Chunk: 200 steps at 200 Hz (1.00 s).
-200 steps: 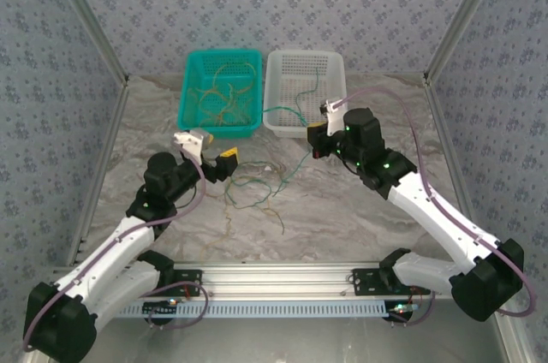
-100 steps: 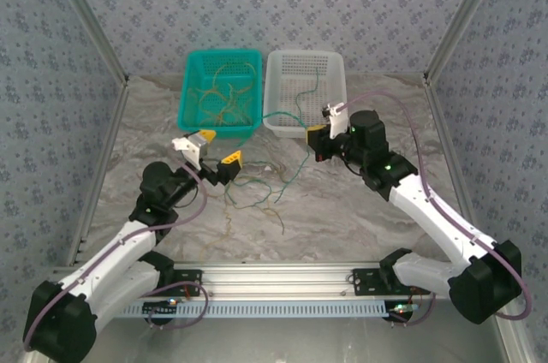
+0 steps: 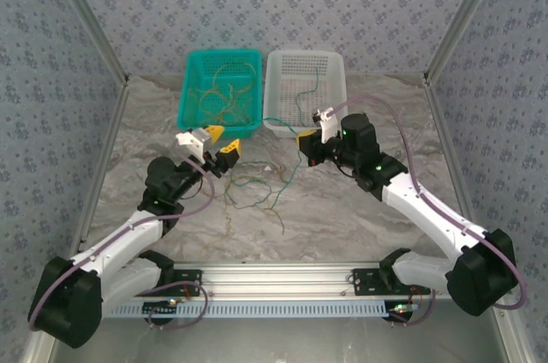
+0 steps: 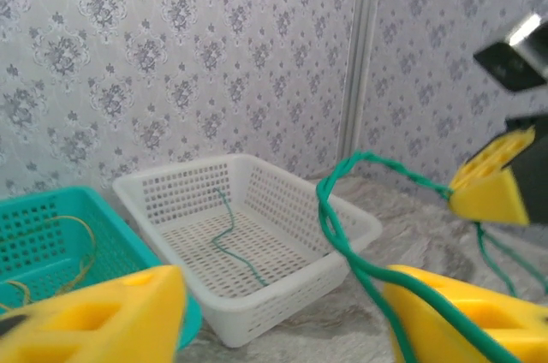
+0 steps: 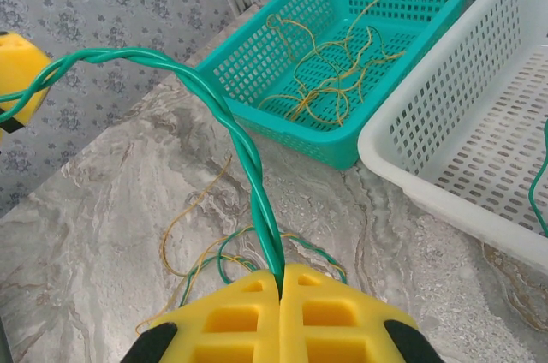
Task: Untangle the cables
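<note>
viewing from above, table: grey marbled tabletop point(image 3: 360, 209).
top view, baskets: teal plastic mesh basket point(image 3: 190, 80) and white plastic mesh basket point(image 3: 341, 80), side by side at the far edge.
top view, cables: thin yellow-tan cables point(image 3: 224, 93) coiled in the teal basket; one thin dark green cable point(image 3: 306, 96) in the white basket; loose tangle of green and tan cables point(image 3: 255, 190) on the tabletop between the arms.
top view, left gripper point(image 3: 223, 141): raised just in front of the teal basket, yellow fingers parted.
top view, right gripper point(image 3: 303, 137): raised by the white basket's near left corner.
left wrist view, left gripper point(image 4: 282, 294): jaws wide apart; twisted green strand point(image 4: 338, 226) lies along one yellow finger point(image 4: 462, 312), the other finger well apart from it.
left wrist view, strand: loops upward, then runs across to the right gripper point(image 4: 492, 183).
right wrist view, right gripper point(image 5: 281, 276): fingers pressed together, clamping the twisted green strand point(image 5: 248, 166).
right wrist view, strand: rises, arcs left to the left gripper's finger point(image 5: 17, 72).
right wrist view, below: loose tangle point(image 5: 231, 252) on the marble.
</note>
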{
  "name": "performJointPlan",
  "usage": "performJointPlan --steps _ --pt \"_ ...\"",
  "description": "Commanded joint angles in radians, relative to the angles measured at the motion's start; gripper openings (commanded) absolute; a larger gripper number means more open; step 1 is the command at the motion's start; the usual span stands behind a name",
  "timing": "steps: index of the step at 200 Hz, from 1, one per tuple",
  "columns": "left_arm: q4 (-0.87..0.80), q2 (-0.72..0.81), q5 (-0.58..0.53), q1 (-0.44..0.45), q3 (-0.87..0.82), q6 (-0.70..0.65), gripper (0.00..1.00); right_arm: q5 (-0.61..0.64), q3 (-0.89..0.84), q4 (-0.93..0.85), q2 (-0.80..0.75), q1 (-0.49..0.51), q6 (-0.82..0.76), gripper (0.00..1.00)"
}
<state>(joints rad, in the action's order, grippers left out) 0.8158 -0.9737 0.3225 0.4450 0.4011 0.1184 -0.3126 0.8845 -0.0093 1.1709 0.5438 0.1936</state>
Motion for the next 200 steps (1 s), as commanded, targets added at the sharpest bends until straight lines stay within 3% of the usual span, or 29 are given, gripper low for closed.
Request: performJointPlan --steps 1,13,26,38,61,73,89,113,134,153,200 --pt "0.08 0.006 -0.008 -0.003 0.038 0.001 0.51 -0.033 -0.015 0.035 0.011 0.005 0.002 0.0" --pt "0.069 0.006 -0.019 -0.003 0.04 -0.004 0.28 -0.052 -0.017 0.037 0.015 0.005 -0.005 0.0" --pt "0.054 0.005 -0.025 -0.003 0.042 -0.009 0.18 -0.057 -0.019 0.033 0.016 0.004 -0.009 0.0" --pt "0.045 0.004 -0.037 -0.003 0.04 -0.01 0.0 -0.054 -0.022 0.035 0.016 0.001 -0.007 0.0" --pt "0.052 0.007 -0.08 -0.003 0.028 -0.008 0.0 -0.073 -0.024 0.034 0.014 -0.014 -0.001 0.01" --pt "0.043 0.011 -0.094 -0.003 0.034 -0.003 0.0 -0.075 -0.027 0.03 0.007 -0.028 0.005 0.12" --pt "0.016 0.012 -0.089 -0.006 0.054 0.008 0.0 -0.095 -0.035 0.03 -0.011 -0.059 0.014 0.35" --pt "-0.022 0.013 -0.059 -0.008 0.092 0.024 0.0 -0.144 -0.079 0.049 -0.055 -0.128 0.03 0.47" --pt "-0.06 0.017 -0.026 -0.012 0.118 0.019 0.0 -0.194 -0.148 0.082 -0.086 -0.199 0.05 0.51" --pt "-0.091 0.021 -0.007 -0.018 0.143 0.026 0.0 -0.246 -0.199 0.094 -0.089 -0.202 -0.001 0.56" --pt "-0.132 0.014 0.003 -0.019 0.177 0.04 0.0 -0.243 -0.291 0.189 -0.078 -0.029 -0.208 0.58"
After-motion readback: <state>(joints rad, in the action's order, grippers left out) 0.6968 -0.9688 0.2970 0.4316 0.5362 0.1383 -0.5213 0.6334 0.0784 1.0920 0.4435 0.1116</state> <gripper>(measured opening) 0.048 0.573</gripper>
